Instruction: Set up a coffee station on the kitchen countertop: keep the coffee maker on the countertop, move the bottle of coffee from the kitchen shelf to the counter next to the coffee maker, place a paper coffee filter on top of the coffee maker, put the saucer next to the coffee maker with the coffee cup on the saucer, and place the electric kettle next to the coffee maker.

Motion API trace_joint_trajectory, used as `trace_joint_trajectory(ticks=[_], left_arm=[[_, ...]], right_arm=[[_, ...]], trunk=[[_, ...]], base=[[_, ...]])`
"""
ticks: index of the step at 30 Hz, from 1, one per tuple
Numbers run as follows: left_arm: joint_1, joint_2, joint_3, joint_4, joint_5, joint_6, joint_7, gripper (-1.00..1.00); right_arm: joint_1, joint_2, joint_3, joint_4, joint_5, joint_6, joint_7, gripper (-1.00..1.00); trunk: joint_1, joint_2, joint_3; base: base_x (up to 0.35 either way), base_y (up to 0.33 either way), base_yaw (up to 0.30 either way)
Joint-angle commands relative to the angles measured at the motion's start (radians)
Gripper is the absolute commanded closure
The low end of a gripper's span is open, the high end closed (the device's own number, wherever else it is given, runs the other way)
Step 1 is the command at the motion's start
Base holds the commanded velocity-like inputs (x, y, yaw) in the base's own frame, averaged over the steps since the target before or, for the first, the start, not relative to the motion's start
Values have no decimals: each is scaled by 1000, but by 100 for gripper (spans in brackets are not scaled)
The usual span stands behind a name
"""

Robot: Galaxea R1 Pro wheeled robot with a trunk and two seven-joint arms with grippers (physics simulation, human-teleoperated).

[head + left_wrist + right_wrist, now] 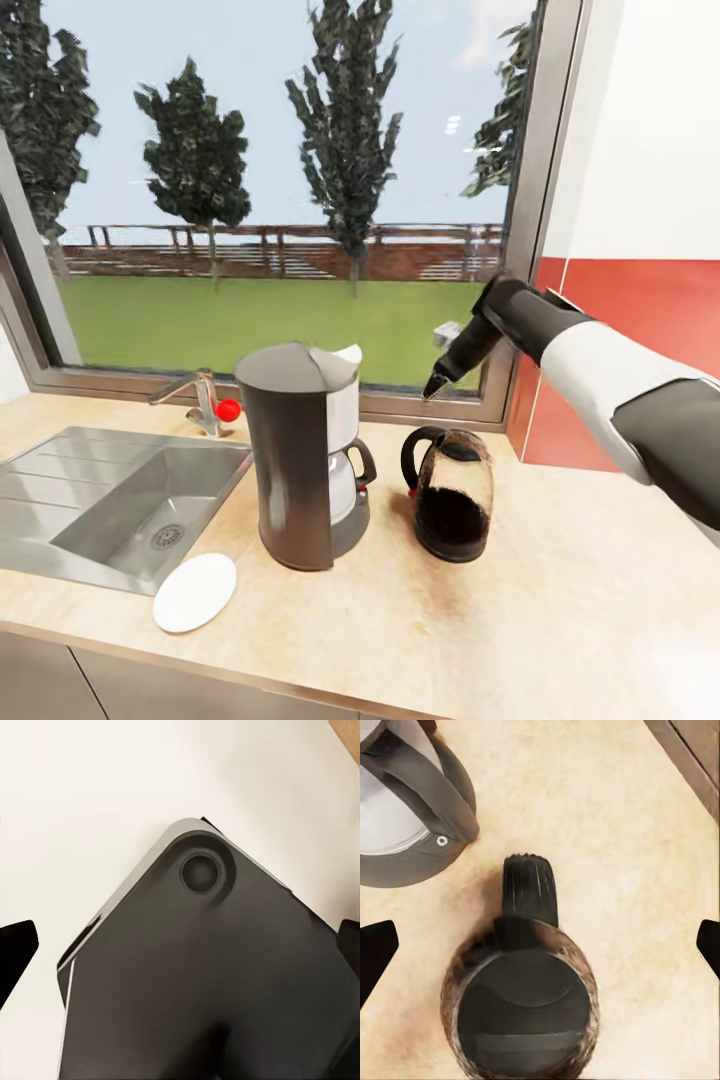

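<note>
The dark grey coffee maker (298, 455) stands on the light kitchen countertop (560, 600) beside the sink. A small white paper coffee filter (347, 353) rests on its top. Just right of it stands the glass electric kettle (455, 497), apart from it. The white saucer (195, 592) lies bare at the counter's front, left of the coffee maker. My right gripper (437, 386) hangs open above the kettle; in the right wrist view the kettle (521, 1009) sits between its spread fingertips (375, 954), untouched. My left gripper (180, 945) is open and holds nothing. The bottle of coffee and the coffee cup are out of view.
A steel sink (60, 500) with a faucet (203, 398) and a red knob fills the counter's left part. A large window (280, 200) runs behind the counter, with a red and white wall (640, 300) at the right. A dark robot part (202, 982) lies under the left gripper.
</note>
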State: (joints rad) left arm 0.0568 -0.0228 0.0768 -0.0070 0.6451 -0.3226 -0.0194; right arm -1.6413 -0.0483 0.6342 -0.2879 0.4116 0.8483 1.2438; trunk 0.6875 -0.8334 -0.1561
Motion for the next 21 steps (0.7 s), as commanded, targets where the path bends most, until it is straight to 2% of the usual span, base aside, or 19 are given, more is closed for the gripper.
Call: trace_joint_trajectory(ticks=[1, 2, 3, 7, 12, 17, 20, 21], left_arm=[[0, 0, 8, -1, -2, -3, -2, -100], [0, 0, 8, -1, -2, -3, -2, -100], [0, 0, 8, -1, -2, -3, -2, -100], [0, 0, 8, -1, -2, -7, -2, -100], [0, 0, 8, -1, -2, -14, -2, -100], [0, 2, 8, -1, -2, -9, -2, -100], [0, 2, 8, -2, -3, -7, -2, -100], [0, 3, 8, -2, -7, -7, -2, -100]], right_arm=[[0, -13, -13, -29, 6, 14, 10, -100], [0, -19, -20, -41, 4, 18, 10, -100], [0, -39, -53, -82, 0, 33, 11, -100], [0, -70, -96, -137, -3, 50, 9, -100], [0, -102, -120, -166, -3, 57, -7, -100], [0, -110, -134, -170, -3, 58, -119, -100], [0, -109, -156, -171, -3, 59, -175, -100], [0, -107, -176, -171, -4, 54, -299, -100]], trunk=[[-4, 6, 2], [-8, 13, 5], [-11, 20, 8], [-15, 27, 11], [-15, 27, 11], [-15, 27, 11], [-15, 27, 11], [-15, 27, 11]], base=[[0, 0, 0], [0, 0, 0], [0, 0, 0], [0, 0, 0], [-91, 0, 0], [-298, 0, 0], [-322, 0, 0], [-330, 0, 0]])
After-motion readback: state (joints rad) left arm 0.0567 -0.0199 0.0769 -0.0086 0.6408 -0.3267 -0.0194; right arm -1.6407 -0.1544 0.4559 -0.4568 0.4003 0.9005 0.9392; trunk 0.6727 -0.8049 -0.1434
